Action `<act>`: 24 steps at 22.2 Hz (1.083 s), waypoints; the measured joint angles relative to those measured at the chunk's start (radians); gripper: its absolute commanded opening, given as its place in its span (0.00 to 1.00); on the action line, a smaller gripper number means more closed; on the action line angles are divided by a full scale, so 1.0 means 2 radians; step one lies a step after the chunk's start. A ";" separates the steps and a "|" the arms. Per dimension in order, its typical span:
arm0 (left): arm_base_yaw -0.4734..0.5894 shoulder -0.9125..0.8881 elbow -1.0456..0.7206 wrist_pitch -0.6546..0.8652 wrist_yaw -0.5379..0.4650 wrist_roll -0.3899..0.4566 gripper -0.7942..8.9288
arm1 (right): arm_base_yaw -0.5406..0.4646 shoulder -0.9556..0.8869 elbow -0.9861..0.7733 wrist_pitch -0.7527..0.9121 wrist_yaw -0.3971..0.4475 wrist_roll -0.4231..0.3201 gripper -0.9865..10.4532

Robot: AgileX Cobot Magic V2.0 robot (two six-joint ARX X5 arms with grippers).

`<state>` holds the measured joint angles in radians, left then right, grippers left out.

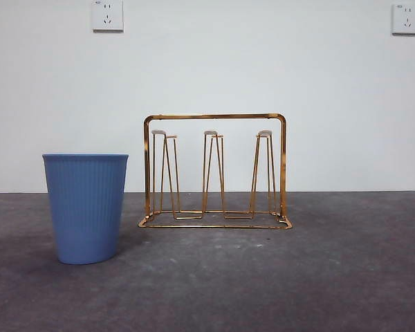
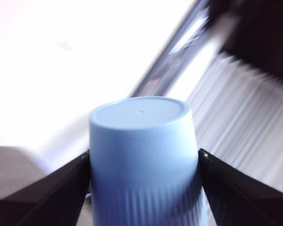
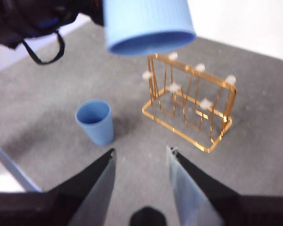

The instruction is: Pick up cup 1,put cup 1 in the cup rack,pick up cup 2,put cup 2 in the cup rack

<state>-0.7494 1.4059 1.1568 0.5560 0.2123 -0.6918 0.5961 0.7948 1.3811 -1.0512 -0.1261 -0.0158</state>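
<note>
My left gripper [image 2: 144, 162] clamps a ribbed light-blue plastic cup [image 2: 142, 155], its mouth facing down; my right gripper [image 3: 141, 157] gapes, holding nothing.

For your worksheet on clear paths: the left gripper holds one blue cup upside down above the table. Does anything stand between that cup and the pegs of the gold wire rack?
Nothing visible does. In the right wrist view the held cup hangs mouth down, high above the cup rack, with only open air between them. The second blue cup stands on the table beside the rack, off that path.
</note>
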 measured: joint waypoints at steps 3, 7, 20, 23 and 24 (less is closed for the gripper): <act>-0.019 0.000 0.011 -0.051 -0.053 0.091 0.07 | 0.000 -0.009 0.000 -0.032 0.002 -0.002 0.25; -0.036 0.004 0.017 -0.054 -0.119 0.203 0.07 | 0.000 -0.017 0.000 -0.055 0.004 -0.004 0.25; -0.030 0.126 0.020 -0.002 -0.171 0.292 0.07 | 0.000 -0.019 0.000 -0.085 0.007 -0.004 0.25; -0.024 0.146 0.022 0.000 -0.182 0.294 0.07 | 0.000 -0.020 0.000 -0.095 0.007 -0.004 0.25; -0.022 0.154 0.024 0.000 -0.184 0.294 0.07 | 0.000 -0.019 0.000 -0.096 0.007 -0.004 0.25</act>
<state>-0.7937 1.7138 1.2057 0.5560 -0.1551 -0.1047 0.5961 0.7559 1.3804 -1.2430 -0.1120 -0.0231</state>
